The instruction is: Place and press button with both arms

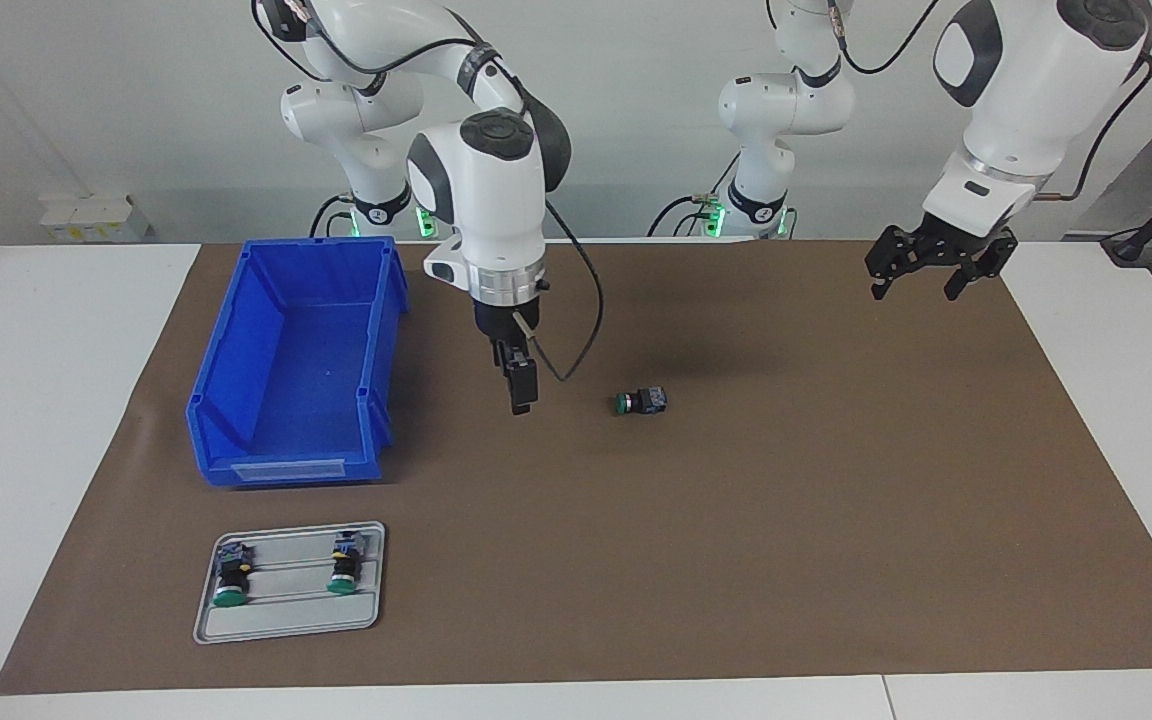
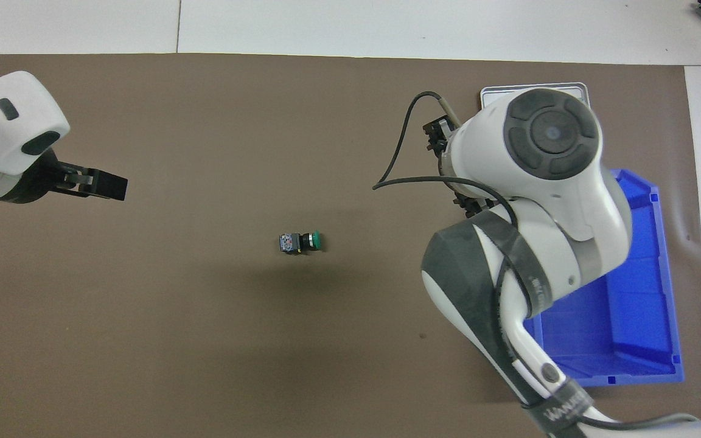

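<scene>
Two grippers hang released: right gripper (image 1: 521,395) high up, away from the button (image 1: 641,402) lying sideways mid-table, left gripper (image 1: 921,272) moving well apart. Risk: the button may roll if nudged off-centre.

the right arm (image 1: 481,190) is bent forward and down, its wrist vertical, with the right gripper (image 1: 521,395) pointed straight down, fingers parted, nothing held. the left arm (image 1: 1021,90) is raised, its wrist angled downward, with the left gripper (image 1: 929,285) suspended in the air, fingers spread wide and empty.
</scene>
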Controlling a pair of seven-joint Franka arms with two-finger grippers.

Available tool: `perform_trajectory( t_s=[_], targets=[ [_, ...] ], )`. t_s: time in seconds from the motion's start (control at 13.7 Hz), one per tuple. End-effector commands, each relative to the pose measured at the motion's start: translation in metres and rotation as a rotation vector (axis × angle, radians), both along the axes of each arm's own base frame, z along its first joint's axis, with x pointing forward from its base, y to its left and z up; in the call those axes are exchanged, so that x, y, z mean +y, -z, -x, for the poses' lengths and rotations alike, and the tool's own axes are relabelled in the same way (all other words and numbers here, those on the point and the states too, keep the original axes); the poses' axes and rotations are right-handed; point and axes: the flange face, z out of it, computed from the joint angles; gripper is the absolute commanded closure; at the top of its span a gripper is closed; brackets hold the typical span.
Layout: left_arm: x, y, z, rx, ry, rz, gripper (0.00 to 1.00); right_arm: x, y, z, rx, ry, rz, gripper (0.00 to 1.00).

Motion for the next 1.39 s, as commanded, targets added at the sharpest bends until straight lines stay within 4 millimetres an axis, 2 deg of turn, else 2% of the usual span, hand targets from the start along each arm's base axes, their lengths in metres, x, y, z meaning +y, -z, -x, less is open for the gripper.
perform_trajectory(
  t_s=[0.0, 0.15, 0.37, 0.51, 0.58, 0.73, 0.88, 1.02, 1.31],
  targets=[
    [-0.030, 0.004, 0.014, -0.011, 0.227, 0.043, 0.00, -0.048, -0.022, 0.028, 0.044, -0.176, 0.024, 0.02],
    [-0.058, 0.010, 0.015, -0.058, 0.386, 0.063, 0.00, -0.082, -0.036, 0.031, 0.084, -0.321, 0.031, 0.01],
    [-0.103, 0.041, 0.022, -0.080, 0.635, 0.049, 0.01, -0.140, -0.053, 0.027, 0.095, -0.540, 0.017, 0.01],
    [-0.135, 0.065, 0.036, -0.039, 0.805, 0.040, 0.01, -0.162, -0.066, 0.026, 0.102, -0.746, 0.052, 0.00],
    [-0.144, 0.077, 0.041, -0.014, 0.847, 0.037, 0.01, -0.172, -0.071, 0.025, 0.098, -0.835, 0.072, 0.00],
    [-0.167, 0.102, 0.051, 0.028, 0.941, 0.030, 0.01, -0.194, -0.084, 0.022, 0.096, -0.871, 0.082, 0.00],
    [-0.183, 0.115, 0.054, 0.023, 1.127, 0.010, 0.01, -0.200, -0.102, 0.021, 0.127, -0.930, 0.112, 0.00],
    [-0.187, 0.130, 0.058, 0.002, 1.138, 0.008, 0.01, -0.201, -0.103, 0.020, 0.146, -0.962, 0.128, 0.00],
    [-0.194, 0.156, 0.051, -0.016, 1.148, 0.000, 0.00, -0.198, -0.099, 0.024, 0.147, -0.966, 0.114, 0.00]
  ],
)
